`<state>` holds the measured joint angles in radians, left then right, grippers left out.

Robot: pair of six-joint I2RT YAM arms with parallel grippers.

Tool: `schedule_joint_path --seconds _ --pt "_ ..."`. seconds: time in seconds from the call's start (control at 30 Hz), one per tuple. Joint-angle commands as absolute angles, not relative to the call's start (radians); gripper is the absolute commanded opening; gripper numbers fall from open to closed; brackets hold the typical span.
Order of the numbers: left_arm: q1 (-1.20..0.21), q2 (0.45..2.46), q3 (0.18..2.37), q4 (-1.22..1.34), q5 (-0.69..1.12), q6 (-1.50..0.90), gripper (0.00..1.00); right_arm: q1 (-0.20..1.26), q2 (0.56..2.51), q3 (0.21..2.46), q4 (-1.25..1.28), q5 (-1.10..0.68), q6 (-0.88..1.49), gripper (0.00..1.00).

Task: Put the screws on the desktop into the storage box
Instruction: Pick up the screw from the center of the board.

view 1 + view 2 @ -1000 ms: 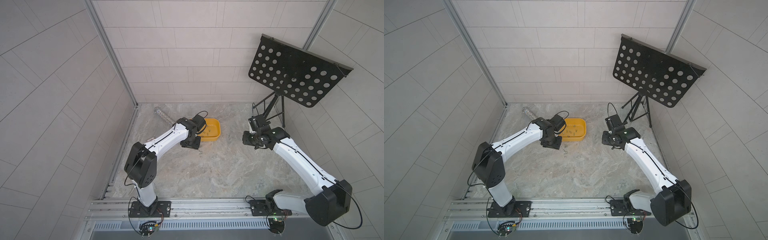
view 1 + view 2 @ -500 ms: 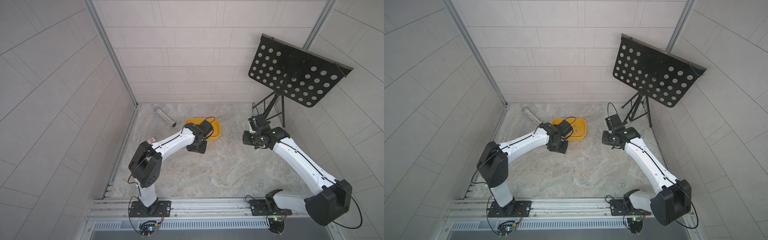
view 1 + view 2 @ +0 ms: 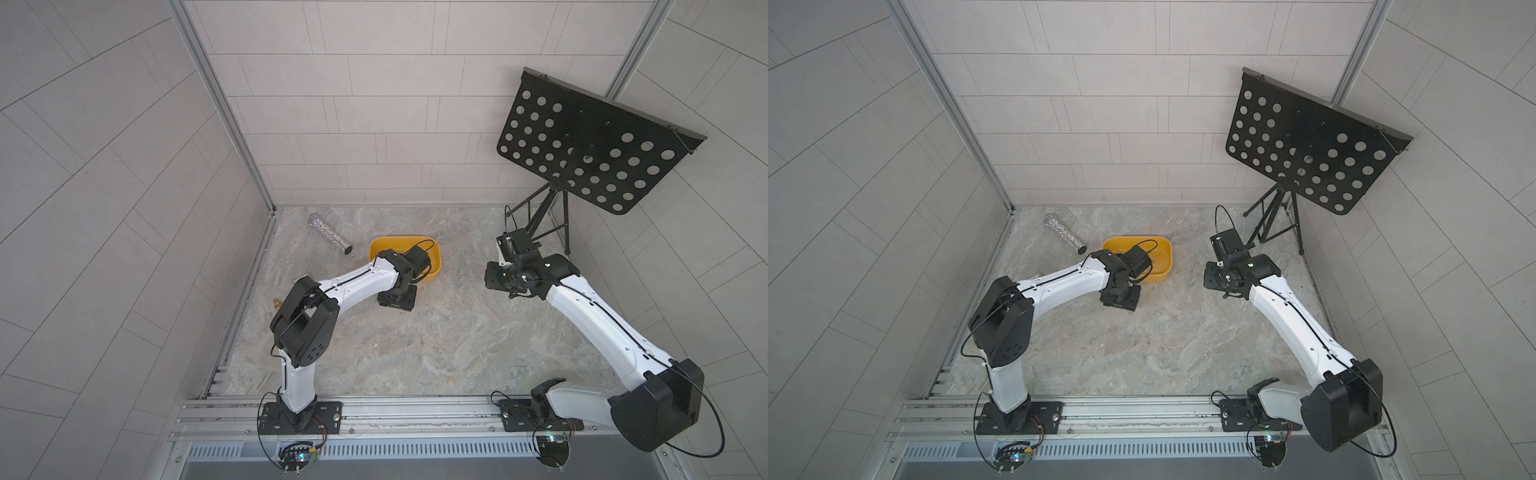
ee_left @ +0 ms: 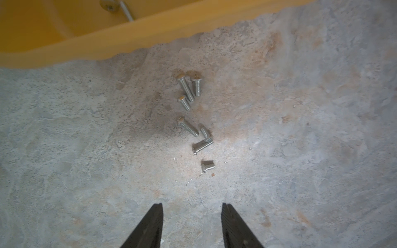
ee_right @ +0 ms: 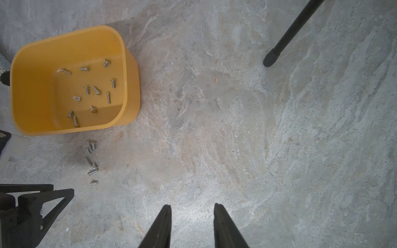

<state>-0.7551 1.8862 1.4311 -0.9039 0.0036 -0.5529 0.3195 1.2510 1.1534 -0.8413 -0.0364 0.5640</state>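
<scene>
storage box (image 5: 132,90) holding screws (image 5: 86,90), more on desktop (image 5: 236,128)

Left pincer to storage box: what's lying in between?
Seven loose screws strung out on the desktop between the open left pincer and the storage box wall; clearest in the left wrist view.

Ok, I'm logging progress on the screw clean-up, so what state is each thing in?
storage box: upright on the desktop.
screws in the box: about a dozen, lying loose.
screws outside: seven, lying on the desktop beside the box.
left gripper: open, empty.
right gripper: open, empty.
glittery tube: lying on its side.
music stand: standing, tray tilted.
</scene>
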Motion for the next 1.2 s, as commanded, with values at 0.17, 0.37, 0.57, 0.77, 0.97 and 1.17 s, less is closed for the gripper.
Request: schedule_joint_path --seconds 0.17,0.37,0.57,0.77,0.97,1.17 --pt "-0.768 1.913 1.394 -0.872 -0.002 -0.575 0.51 0.316 1.25 1.141 -0.854 -0.021 0.563 0.38" --pt "-0.769 1.925 1.381 -0.861 -0.002 -0.579 0.51 0.316 1.249 1.138 -0.853 -0.022 0.563 0.38" --pt "-0.773 1.94 1.385 -0.85 0.005 -0.581 0.43 0.316 1.25 1.135 -0.853 -0.022 0.563 0.38" --pt "-0.782 1.961 1.388 -0.841 0.006 -0.586 0.41 0.316 1.248 1.136 -0.853 -0.02 0.563 0.38" --pt "-0.785 1.98 1.387 -0.83 0.009 -0.592 0.41 0.316 1.25 1.136 -0.853 -0.021 0.563 0.38" --pt "-0.787 2.005 1.391 -0.817 0.018 -0.592 0.41 0.316 1.248 1.135 -0.854 -0.02 0.563 0.38"
